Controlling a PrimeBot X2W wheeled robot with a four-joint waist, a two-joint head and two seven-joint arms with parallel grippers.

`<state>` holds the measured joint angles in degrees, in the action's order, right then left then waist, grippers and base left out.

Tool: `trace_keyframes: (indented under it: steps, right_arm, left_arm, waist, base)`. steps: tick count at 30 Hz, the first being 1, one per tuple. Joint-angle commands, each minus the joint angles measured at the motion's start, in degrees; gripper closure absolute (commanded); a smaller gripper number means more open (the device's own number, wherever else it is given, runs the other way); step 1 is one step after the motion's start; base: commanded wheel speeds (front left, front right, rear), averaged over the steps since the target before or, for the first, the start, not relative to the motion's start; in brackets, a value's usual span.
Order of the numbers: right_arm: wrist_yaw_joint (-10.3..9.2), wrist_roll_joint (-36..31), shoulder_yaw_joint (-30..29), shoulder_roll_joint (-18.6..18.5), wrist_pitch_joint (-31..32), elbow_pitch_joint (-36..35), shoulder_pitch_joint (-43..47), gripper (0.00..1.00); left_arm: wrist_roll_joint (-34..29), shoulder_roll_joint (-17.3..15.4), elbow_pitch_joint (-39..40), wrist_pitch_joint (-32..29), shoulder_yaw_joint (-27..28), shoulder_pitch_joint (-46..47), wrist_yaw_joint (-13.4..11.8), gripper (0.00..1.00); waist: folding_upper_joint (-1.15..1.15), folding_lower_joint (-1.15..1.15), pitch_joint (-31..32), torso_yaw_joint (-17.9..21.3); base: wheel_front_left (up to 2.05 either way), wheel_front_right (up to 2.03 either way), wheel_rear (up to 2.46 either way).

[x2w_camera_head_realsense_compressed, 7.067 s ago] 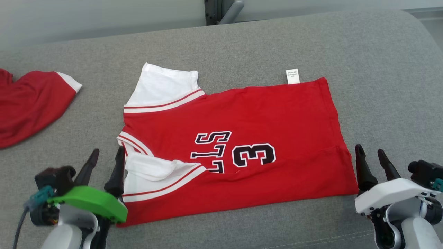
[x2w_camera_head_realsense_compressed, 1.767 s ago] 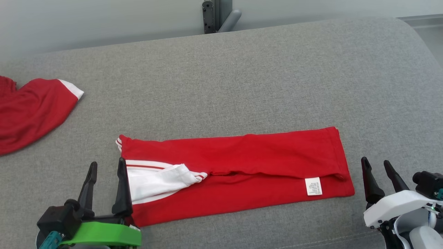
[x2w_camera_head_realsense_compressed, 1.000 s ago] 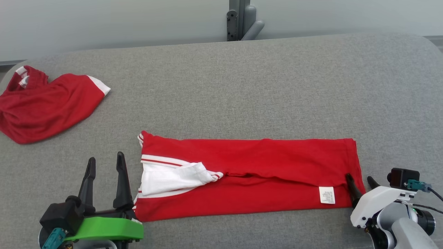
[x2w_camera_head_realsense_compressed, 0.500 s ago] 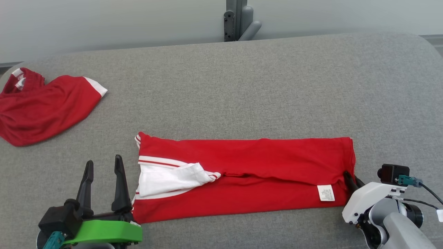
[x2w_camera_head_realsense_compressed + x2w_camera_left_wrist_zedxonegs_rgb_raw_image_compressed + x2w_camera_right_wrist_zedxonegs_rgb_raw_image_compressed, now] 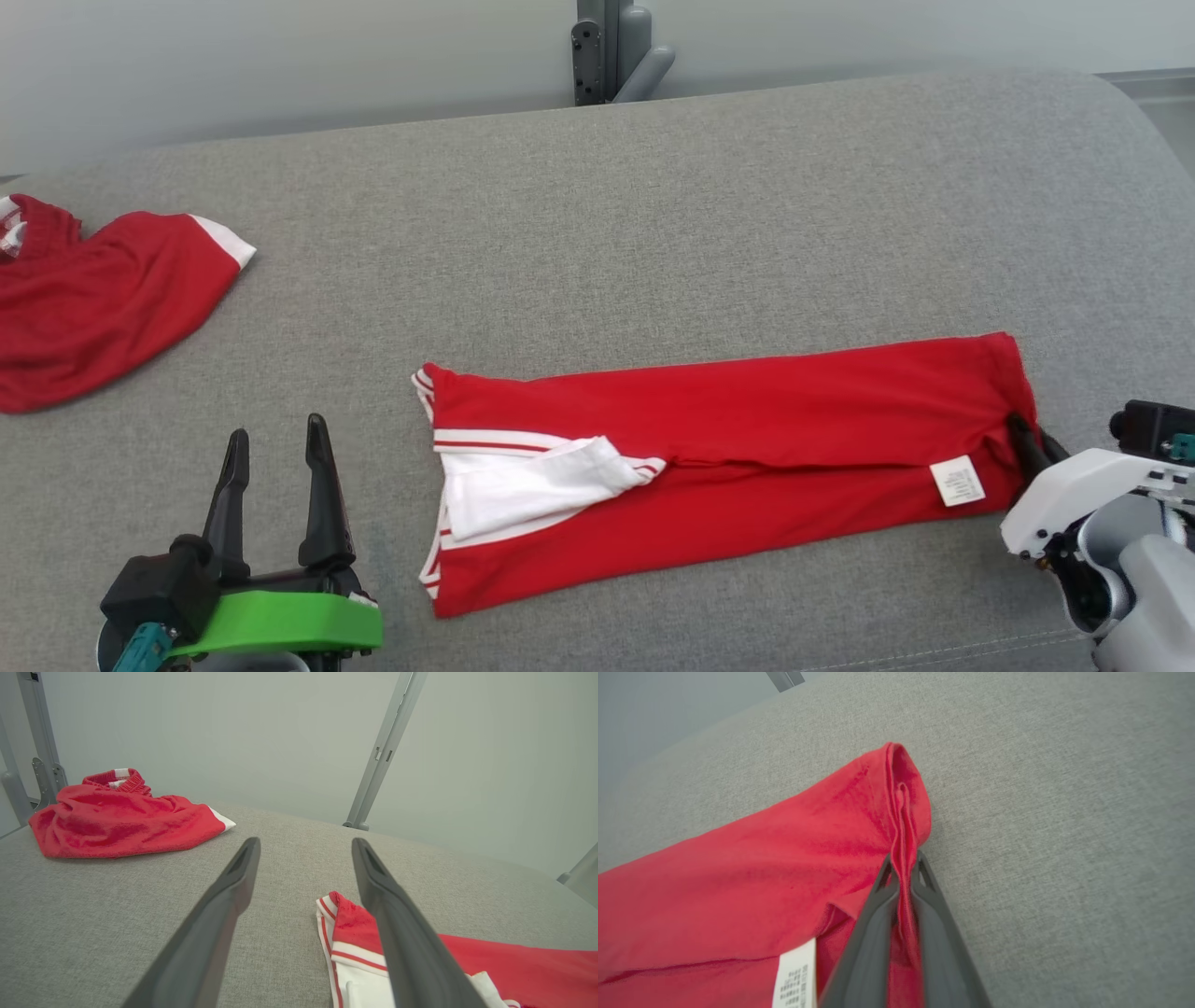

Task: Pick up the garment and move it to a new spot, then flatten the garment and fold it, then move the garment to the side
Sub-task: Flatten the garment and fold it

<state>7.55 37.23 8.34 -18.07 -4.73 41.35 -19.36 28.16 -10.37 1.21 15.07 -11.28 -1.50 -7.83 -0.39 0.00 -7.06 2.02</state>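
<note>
**Right pincer has the hem end, strip runs sideways across the cushion**

So the garment (red jersey) is folded into one long narrow strip and lies flat on the grey cushion, in the near half of it and off to the robot's right. Its long axis runs left to right across the head view, and the right end sits a bit farther from the robot than the left end.

The right gripper is at that right end. Its fingers are pressed together with the bunched red hem pinched between them, and the wrist view shows the fabric squeezed right into the gap. The care label lies just beside the pinch.

The left gripper is spread wide with nothing in it. It hovers off the other end, near the white sleeve and striped trim but clearly apart from the cloth.

My guess is the next move is folding the strip end over end, or dragging it sideways. Either way the whole length trails away to the left of the pinching arm. The left arm is the closer one to the sleeve end, if that end needs pinning.

Containers: none that I can make out. This garment and the second red garment at the far left both lie loose on the cushion, well apart from each other.
</note>
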Motion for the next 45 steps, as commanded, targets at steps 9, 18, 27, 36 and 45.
trace_keyframes:
  steps: [9,18,27,36,45]
  right_arm:
    - [-0.12,-0.7,-4.3,-5.2,0.3,-0.5,-1.3,1.00]
    - [-0.09,4.2,-1.4,-2.4,4.4,-11.6,2.0,1.00]
    - [-0.08,8.8,2.4,-0.7,11.6,-32.5,8.9,1.00]
    - [-0.06,9.6,10.0,5.2,16.8,-40.7,8.9,1.00]
    - [-0.06,10.6,17.9,10.6,16.1,-36.6,5.1,1.00]
  left_arm:
    - [-0.8,0.6,-0.4,0.0,0.5,1.6,0.7,0.00]
    - [-1.5,1.5,-1.5,0.1,0.7,2.4,1.7,0.00]
    - [-1.9,2.1,-2.2,0.1,1.3,2.4,2.4,0.00]
    - [-2.1,2.6,-3.1,0.1,0.7,3.0,3.3,0.00]
    - [-2.2,2.9,-3.9,0.1,0.1,3.7,4.0,0.00]
  waist:
    - [0.39,0.00,-1.3,1.5]
    - [0.39,0.00,-1.0,2.6]
    - [0.39,0.00,-0.7,3.3]
    - [0.39,0.00,-0.5,1.7]
    - [0.39,0.00,-0.4,-0.8]
  base:
    - [0.00,0.00,0.00]
    - [0.00,0.00,0.00]
    - [0.00,0.00,0.00]
    - [0.00,0.00,0.00]
    - [0.00,0.00,0.00]
